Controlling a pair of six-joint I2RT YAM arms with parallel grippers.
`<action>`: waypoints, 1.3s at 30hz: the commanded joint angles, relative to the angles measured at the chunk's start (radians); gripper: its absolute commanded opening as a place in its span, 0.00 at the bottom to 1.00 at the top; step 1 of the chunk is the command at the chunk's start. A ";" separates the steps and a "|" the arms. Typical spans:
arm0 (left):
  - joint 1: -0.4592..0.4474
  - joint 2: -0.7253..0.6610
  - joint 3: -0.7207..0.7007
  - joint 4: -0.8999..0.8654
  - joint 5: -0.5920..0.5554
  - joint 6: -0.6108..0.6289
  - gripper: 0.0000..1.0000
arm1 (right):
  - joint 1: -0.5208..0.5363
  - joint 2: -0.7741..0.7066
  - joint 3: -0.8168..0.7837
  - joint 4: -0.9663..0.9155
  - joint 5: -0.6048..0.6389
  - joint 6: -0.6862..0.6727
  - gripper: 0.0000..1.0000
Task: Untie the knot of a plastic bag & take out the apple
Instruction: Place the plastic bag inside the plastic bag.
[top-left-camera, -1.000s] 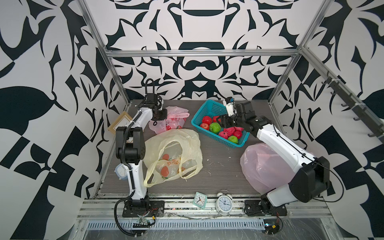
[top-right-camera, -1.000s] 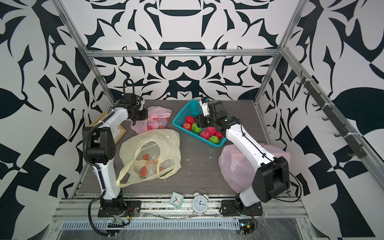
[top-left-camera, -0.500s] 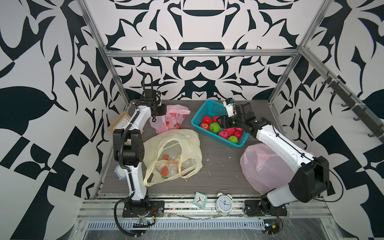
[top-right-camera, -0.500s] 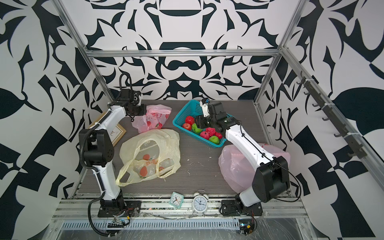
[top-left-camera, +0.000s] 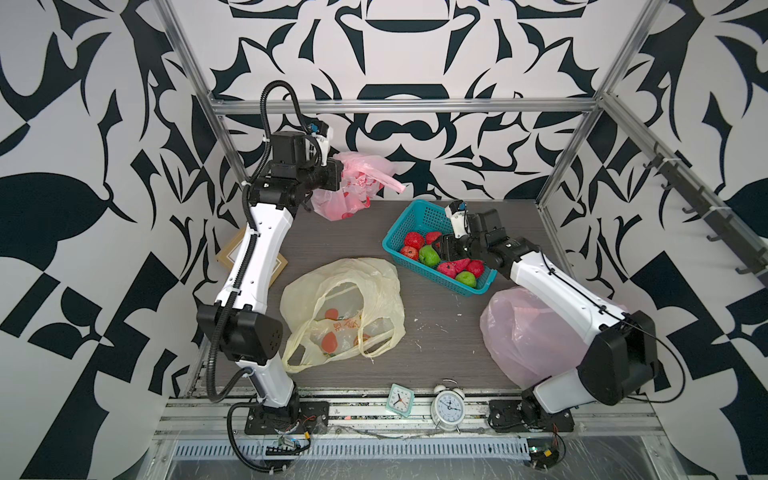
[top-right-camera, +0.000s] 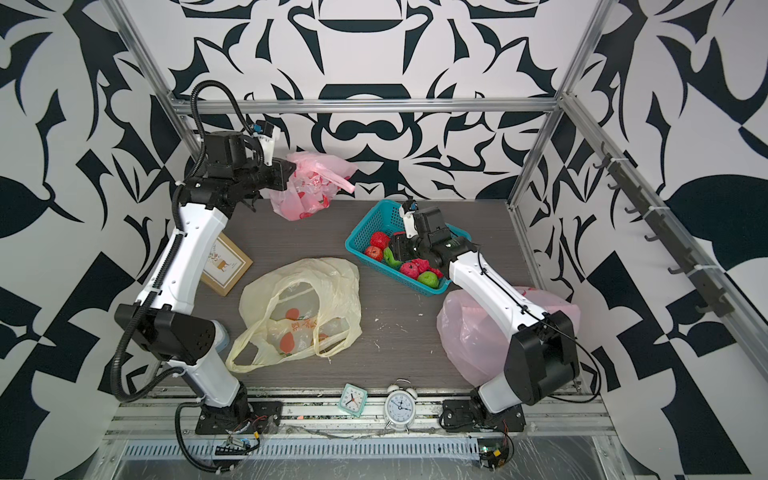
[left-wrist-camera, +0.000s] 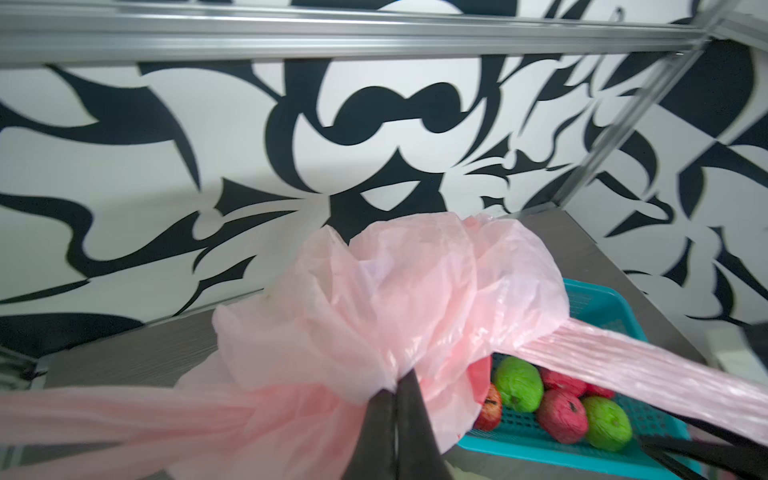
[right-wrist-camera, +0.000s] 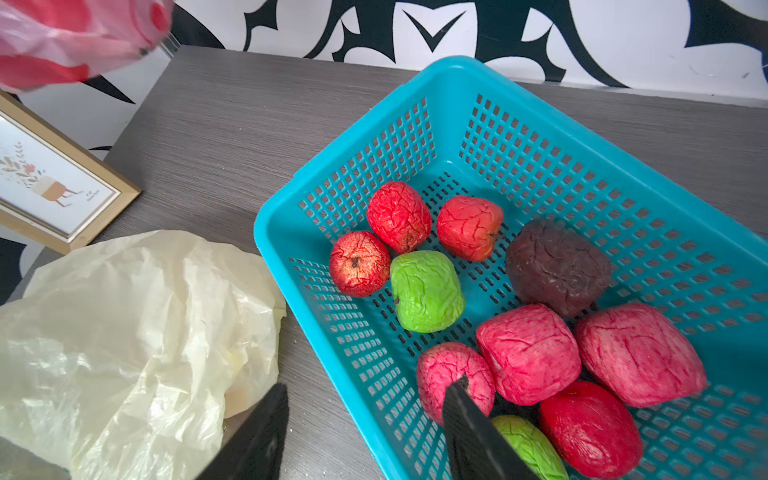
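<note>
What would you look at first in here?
Probably the small pink bag, pinched by the left gripper at the back left of the table. Next, the blue basket of wrinkly red and green apples toward the back right, with the open right gripper hovering over its edge.

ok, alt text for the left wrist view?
The left gripper, shut, pinches a bunch of the pink plastic bag. Behind the bag, a teal basket holds red and green apples on the grey table, and a black-and-white patterned wall fills the background.

left hand (top-left-camera: 337, 178) raised, pink bag (top-left-camera: 360, 188) lifted higher
</note>
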 joint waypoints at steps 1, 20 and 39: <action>-0.047 -0.092 0.002 -0.123 0.102 0.028 0.00 | 0.004 -0.071 0.000 -0.017 0.075 -0.020 0.62; -0.320 -0.364 -0.605 -0.186 0.069 0.043 0.00 | -0.037 -0.258 -0.019 -0.096 0.096 -0.065 0.67; -0.399 -0.135 -0.703 -0.097 0.085 0.278 0.00 | 0.133 -0.050 -0.001 -0.127 -0.466 -0.239 0.68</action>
